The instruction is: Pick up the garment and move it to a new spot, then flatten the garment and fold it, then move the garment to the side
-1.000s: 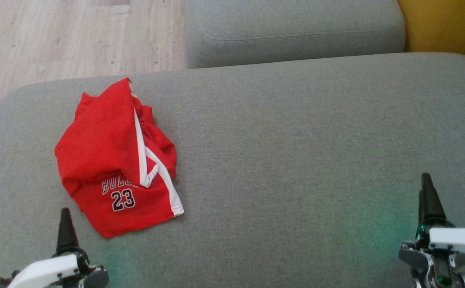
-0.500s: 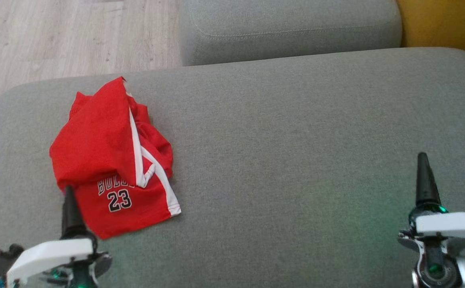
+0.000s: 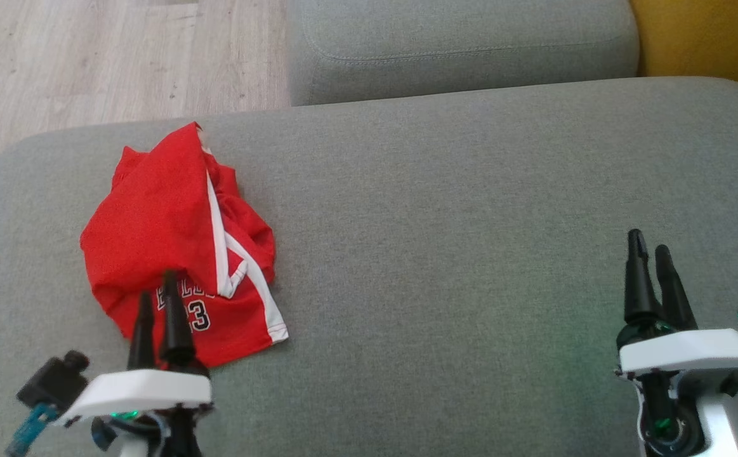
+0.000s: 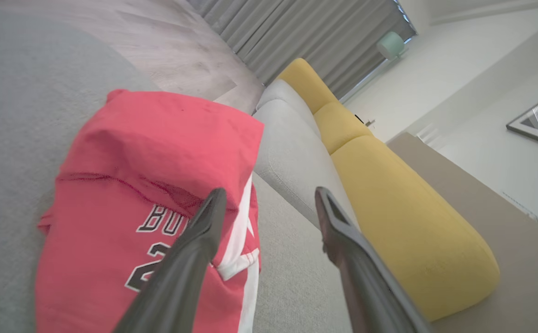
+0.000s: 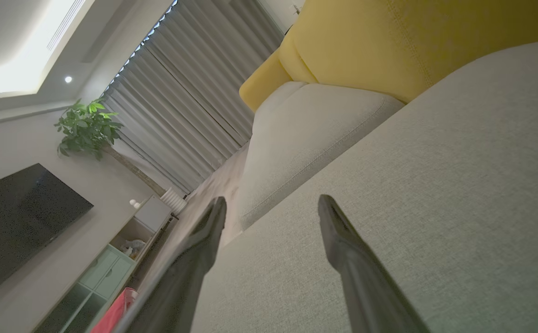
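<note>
Head view: left gripper, fingers spread, is moving up over the near edge of the garment, so pickup is starting; right gripper is rising too, also spread.

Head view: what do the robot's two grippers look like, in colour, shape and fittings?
Both the left gripper and the right gripper have two long, black, tapering jaws rising from a flat white housing, with green lights glowing beneath. Beside the left one sits a small black block with a blue strip below it.
</note>
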### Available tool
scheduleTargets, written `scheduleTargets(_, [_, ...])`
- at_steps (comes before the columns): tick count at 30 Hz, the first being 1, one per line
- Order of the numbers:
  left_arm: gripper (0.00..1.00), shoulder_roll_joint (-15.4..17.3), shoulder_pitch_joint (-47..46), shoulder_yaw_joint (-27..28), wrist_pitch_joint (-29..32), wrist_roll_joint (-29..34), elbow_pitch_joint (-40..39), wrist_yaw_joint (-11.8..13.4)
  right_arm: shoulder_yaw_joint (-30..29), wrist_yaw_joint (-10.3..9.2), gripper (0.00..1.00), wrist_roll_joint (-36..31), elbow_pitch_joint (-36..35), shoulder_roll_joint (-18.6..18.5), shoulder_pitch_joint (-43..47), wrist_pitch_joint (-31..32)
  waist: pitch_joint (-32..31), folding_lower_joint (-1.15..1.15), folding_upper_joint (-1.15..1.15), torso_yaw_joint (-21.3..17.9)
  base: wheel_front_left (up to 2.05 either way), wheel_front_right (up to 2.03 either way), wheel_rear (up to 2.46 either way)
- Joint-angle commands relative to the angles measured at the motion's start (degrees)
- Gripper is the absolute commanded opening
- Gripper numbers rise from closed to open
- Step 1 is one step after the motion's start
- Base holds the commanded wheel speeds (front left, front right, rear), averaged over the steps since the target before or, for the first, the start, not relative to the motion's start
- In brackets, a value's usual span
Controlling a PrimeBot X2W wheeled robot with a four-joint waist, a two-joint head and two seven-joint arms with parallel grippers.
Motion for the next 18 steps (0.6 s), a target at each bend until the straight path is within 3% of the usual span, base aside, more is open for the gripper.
scheduleTargets(1, [1.00,0.5,-2.9,-0.4,-0.9,3.4,-2.3,-0.7,1.3,0.07,1.00,-3.5,-2.7,-0.4,-2.3,-1.0,0.0,0.00,0.00,0.0,0.00,0.00,0.00])
scheduleTargets(10, [1.00,1.3,-3.4,-3.7,-2.2,12.2,-2.1,-0.1,2.7,0.08,1.00,-12.4,-2.8,-0.5,-2.1,-2.4,0.2,0.00,0.00,0.2,0.00,0.00,0.00])
scheduleTargets(18, [1.00,2.8,-4.6,-7.7,-3.6,19.7,-1.0,2.5,3.7,0.09,1.00,-20.2,-3.8,-0.5,-2.5,-3.7,0.5,0.00,0.00,0.2,0.00,0.00,0.00])
